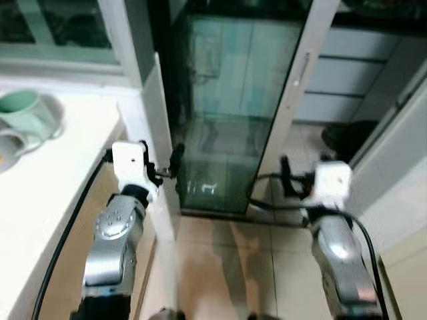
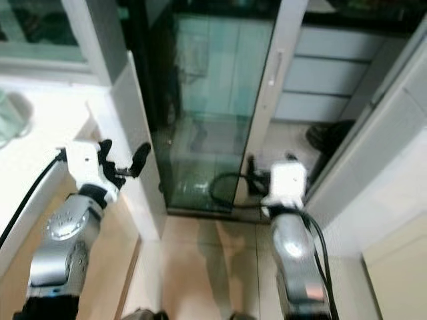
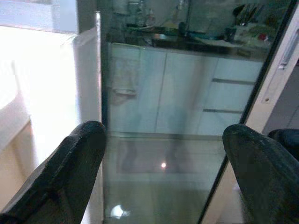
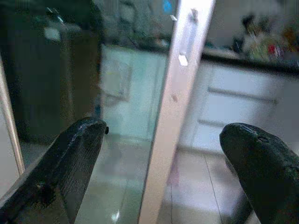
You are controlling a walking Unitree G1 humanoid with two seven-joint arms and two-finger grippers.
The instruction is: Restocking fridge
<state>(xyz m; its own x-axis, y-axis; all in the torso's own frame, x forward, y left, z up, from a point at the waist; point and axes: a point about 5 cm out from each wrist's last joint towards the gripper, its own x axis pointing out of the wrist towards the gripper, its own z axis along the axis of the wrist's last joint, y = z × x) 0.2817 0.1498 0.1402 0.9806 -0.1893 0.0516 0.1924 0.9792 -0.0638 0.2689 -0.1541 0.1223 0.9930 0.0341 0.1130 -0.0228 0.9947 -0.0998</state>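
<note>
A glass sliding door [image 1: 227,113] stands ahead — left gripper [image 2: 123,162] and right gripper [image 4: 163,163] both spread wide, holding nothing.

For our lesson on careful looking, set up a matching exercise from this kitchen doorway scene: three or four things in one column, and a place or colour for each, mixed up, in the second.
Things:
1. mug
2. glass door
3. left gripper
4. drawers

Descriptions:
a. white, seen beyond the doorway on the right
b. pale green, on the white counter
c. black fingers held open
d. tinted, in a pale frame with a handle

Pairs: 1-b, 2-d, 3-c, 4-a
</note>
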